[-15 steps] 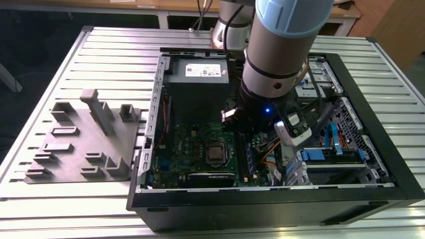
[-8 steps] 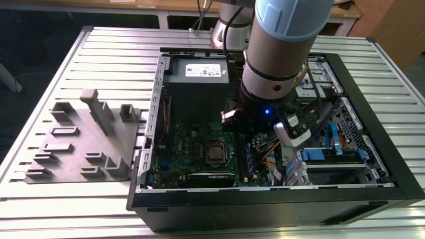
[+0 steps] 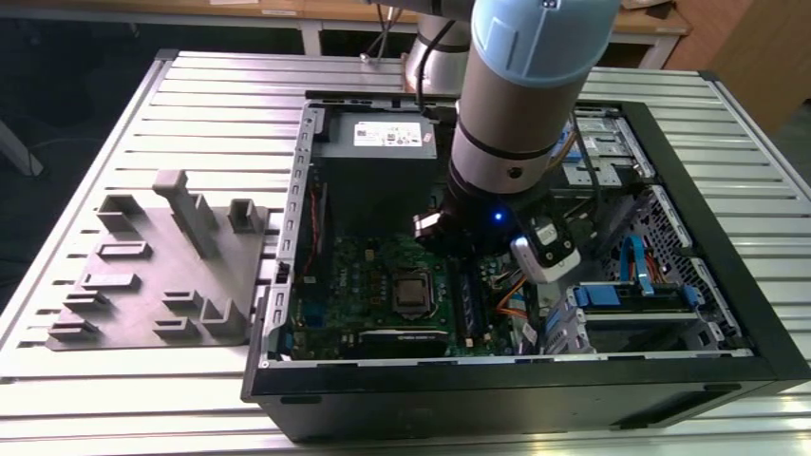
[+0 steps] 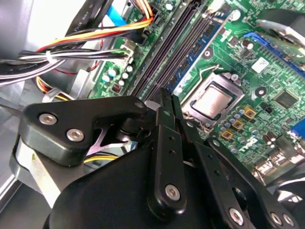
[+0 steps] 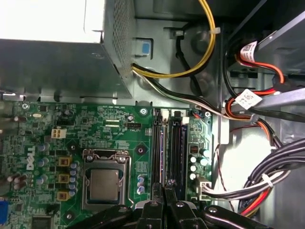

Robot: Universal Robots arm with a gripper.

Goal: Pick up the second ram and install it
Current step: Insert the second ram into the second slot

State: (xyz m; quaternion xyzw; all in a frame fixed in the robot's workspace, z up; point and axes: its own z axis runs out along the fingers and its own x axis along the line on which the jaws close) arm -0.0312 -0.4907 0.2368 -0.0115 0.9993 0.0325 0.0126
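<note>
claw point(image 5: 165, 191) shut, tip right above memory slots point(image 5: 158, 152), slots running lengthwise toward power supply point(image 5: 52, 62); can't tell if second ram sits underneath

The second ram point(image 5: 162, 148) is a long, narrow stick standing on its edge in a black memory slot point(image 5: 156, 143) on the green board point(image 5: 109, 129); in the first wrist view it appears edge-on, as a thin dark strip with a purplish sheen; it runs straight along the slot, upright; it lies near the processor socket point(image 5: 105, 183), between that socket and the neighbouring slot point(image 5: 177, 143); its flat faces are hidden; whether its end clips have latched cannot be told.
</note>
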